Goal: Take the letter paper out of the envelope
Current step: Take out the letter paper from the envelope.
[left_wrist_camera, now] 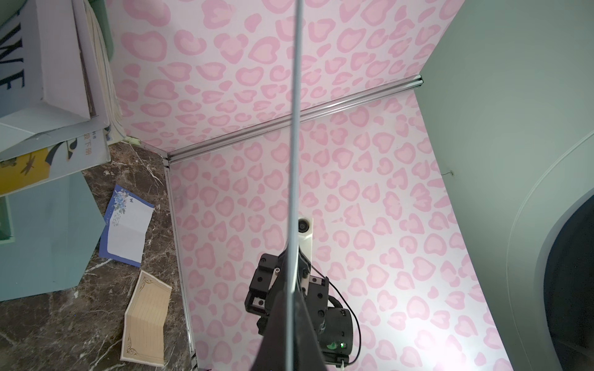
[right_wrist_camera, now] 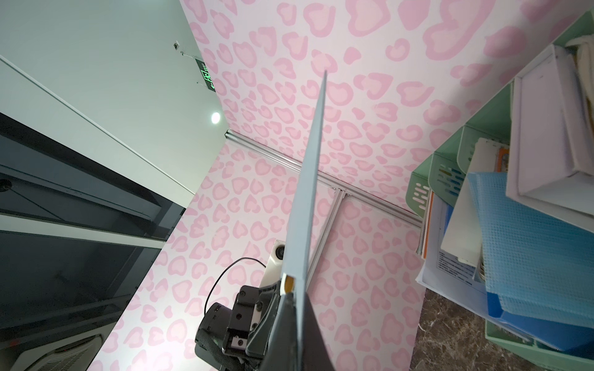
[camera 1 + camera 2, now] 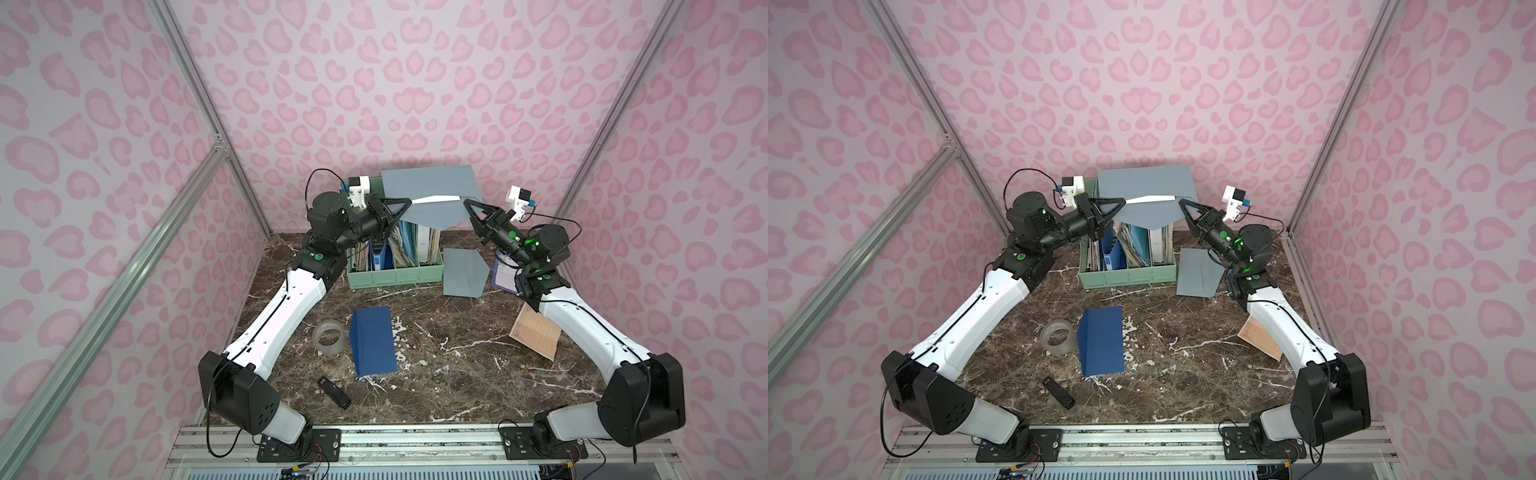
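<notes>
A grey envelope (image 3: 428,180) (image 3: 1144,183) hangs in the air between both arms, above the file rack, its flap hanging down. White letter paper (image 3: 436,199) (image 3: 1148,199) shows in its mouth. My left gripper (image 3: 409,202) (image 3: 1123,201) (image 1: 291,337) is shut on the envelope's left edge, seen edge-on (image 1: 295,128). My right gripper (image 3: 465,202) (image 3: 1181,202) (image 2: 297,321) is shut at the right end of the letter paper, whose white and yellow corner (image 2: 287,284) lies beside the jaws. The envelope is pinched too.
A green file rack (image 3: 395,276) full of folders stands under the envelope. On the marble lie a second grey envelope (image 3: 463,272), a dark blue envelope (image 3: 372,340), a tape roll (image 3: 328,336), a black stick (image 3: 333,391), a tan sheet (image 3: 536,334) and a blue floral sheet (image 1: 127,225).
</notes>
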### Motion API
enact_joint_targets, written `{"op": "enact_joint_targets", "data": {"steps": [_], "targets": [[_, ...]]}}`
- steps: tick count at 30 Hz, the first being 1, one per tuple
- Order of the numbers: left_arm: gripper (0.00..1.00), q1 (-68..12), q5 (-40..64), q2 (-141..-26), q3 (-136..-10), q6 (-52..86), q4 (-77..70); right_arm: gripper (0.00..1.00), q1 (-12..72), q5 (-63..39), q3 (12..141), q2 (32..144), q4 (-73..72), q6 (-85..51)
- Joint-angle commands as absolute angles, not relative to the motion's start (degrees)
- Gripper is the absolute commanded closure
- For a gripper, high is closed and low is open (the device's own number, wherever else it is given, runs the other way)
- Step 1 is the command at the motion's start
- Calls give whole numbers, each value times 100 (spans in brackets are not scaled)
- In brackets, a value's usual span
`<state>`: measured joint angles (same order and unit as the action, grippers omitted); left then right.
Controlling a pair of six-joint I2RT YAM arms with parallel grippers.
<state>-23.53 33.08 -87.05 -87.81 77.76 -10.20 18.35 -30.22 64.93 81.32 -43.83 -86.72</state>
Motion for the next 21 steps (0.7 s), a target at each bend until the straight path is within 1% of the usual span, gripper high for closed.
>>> {"op": "enact_joint_targets", "data": {"steps": [1, 4, 5, 6, 7, 8, 9, 10, 11, 13, 15, 18, 21], "targets": [[100, -2347, 3397, -8700, -8759, 7687, -1134, 100, 1847, -2973, 6544, 8143, -4570, -8641], [99, -2347, 3469, -8717, -8719, 7681, -1078, 100, 1837, -2964, 6535, 8141, -4566, -8633], [91, -2347, 3496, -8715, -8715, 7643, -967, 100, 1831, -2955, 6530, 8131, -4524, -8598], [78, -2343, 3498, -8701, -8710, 7558, -759, 100, 1817, -2953, 6536, 8102, -4411, -8536], [57, -2338, 3491, -8688, -8698, 7456, -527, 100, 1796, -2944, 6538, 8066, -4287, -8448], [39, -2325, 3445, -8645, -8672, 7298, -233, 100, 1766, -2942, 6552, 8015, -4060, -8314], [27, -2292, 3391, -8591, -8645, 7068, 188, 100, 1723, -2947, 6587, 7963, -3779, -8128], [23, -2250, 3341, -8550, -8632, 6858, 564, 100, 1677, -2959, 6644, 7910, -3465, -7925], [22, -2182, 3274, -8477, -8623, 6579, 969, 100, 1614, -2978, 6743, 7849, -2982, -7625], [23, -2067, 3017, -8324, -8659, 6121, 1761, 100, 1539, -2963, 6972, 7733, -2031, -6961], [30, -2039, 2653, -8144, -8789, 5454, 2366, 100, 1521, -2823, 7360, 7691, -739, -6082], [46, -2095, 2372, -8073, -9113, 4716, 3034, 100, 1516, -2526, 7657, 7626, 497, -5384], [51, -2317, 2246, -8194, -9499, 4115, 3500, 100, 1525, -2243, 7749, 7554, 1197, -5238]]}}
